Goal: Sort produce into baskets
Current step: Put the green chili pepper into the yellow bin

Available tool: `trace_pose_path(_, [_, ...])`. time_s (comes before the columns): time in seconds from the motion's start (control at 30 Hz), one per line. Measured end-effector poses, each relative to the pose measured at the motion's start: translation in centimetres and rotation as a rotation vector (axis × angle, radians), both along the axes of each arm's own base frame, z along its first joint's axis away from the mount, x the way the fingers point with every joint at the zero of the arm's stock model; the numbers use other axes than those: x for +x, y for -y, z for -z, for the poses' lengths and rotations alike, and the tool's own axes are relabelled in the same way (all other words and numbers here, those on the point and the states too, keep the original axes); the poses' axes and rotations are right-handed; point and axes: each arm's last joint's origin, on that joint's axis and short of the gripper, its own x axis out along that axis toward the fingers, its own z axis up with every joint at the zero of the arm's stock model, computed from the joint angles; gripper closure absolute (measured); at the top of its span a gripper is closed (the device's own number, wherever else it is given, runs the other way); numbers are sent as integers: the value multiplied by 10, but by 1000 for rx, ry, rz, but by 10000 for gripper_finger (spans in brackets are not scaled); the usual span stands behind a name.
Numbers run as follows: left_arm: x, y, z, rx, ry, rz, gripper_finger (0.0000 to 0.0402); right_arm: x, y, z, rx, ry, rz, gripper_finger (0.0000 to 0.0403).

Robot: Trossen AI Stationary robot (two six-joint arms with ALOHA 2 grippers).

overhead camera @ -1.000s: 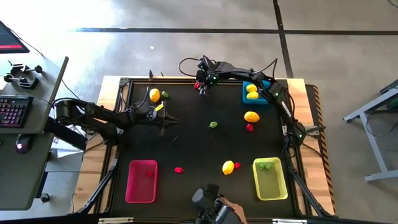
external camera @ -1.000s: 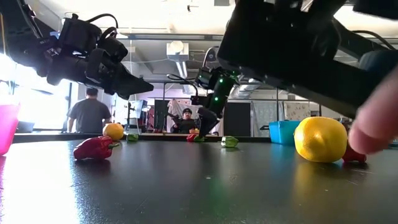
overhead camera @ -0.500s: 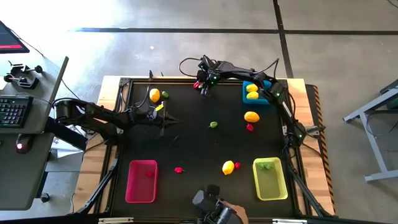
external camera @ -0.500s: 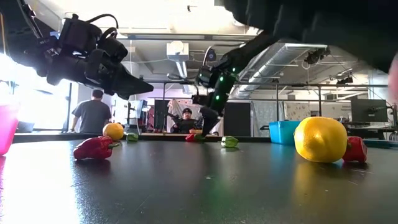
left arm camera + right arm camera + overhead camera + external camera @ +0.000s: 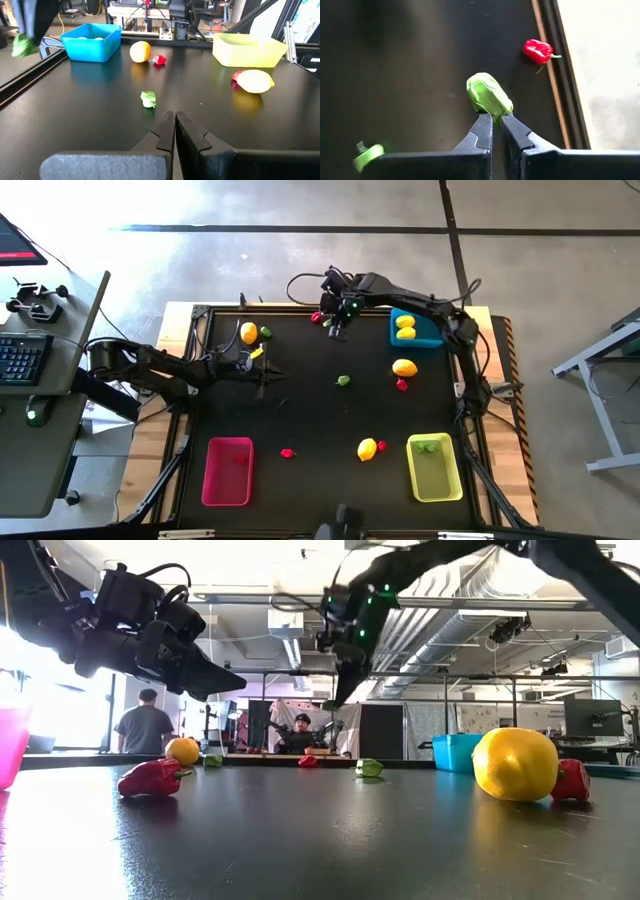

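Note:
My right gripper (image 5: 496, 120) hangs over the table's far edge, shut on a small green piece of produce (image 5: 489, 95), which also shows in the left wrist view (image 5: 21, 44). A red piece (image 5: 538, 51) lies on the table below it. My left gripper (image 5: 175, 117) hovers shut at the table's left-centre (image 5: 268, 377), holding nothing. A blue basket (image 5: 425, 340) with lemons stands at the far right. A pink-red basket (image 5: 228, 470) and a yellow-green basket (image 5: 434, 475) stand near the front edge. Lemons (image 5: 404, 367), red bits (image 5: 288, 452) and green bits (image 5: 343, 380) lie scattered. My right gripper pinches the green piece by its near end (image 5: 495, 114) between its two fingertips. The fingers come from above, pointing steeply down. The piece sticks out beyond the fingertips and hangs clear of the table.
A lemon (image 5: 248, 333) and a green bit (image 5: 265, 333) lie at the far left, and another lemon (image 5: 367, 448) lies beside the yellow-green basket. A raised dark rail (image 5: 555, 75) borders the table. In the low view, people stand in the room behind the table.
My right gripper has shut on the green piece at the far edge and risen with it, lifting it clear of the table and drifting a little toward the right. A person's hand at the table's near edge has left the view.

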Motion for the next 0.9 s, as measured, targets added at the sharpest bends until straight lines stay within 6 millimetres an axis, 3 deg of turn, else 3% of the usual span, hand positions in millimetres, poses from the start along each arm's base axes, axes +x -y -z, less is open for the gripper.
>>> trace_pose_path(0.1, [0,0,0,0,0,1,401,-1,-23,-10,-36,-5,-16,401])
trace_pose_path(0.3, [0,0,0,8,0,2,401,-17,-72,-7,-24,36,7,402])
trace_pose_path(0.47, [0,0,0,11,4,2,401,-49,-122,-5,-9,48,92,402])
trace_pose_path(0.73, [0,0,0,44,1,7,401,-105,-220,-9,102,90,228,403])
trace_pose_path(0.9, [0,0,0,46,-1,0,401,-137,-273,-15,159,35,311,403])
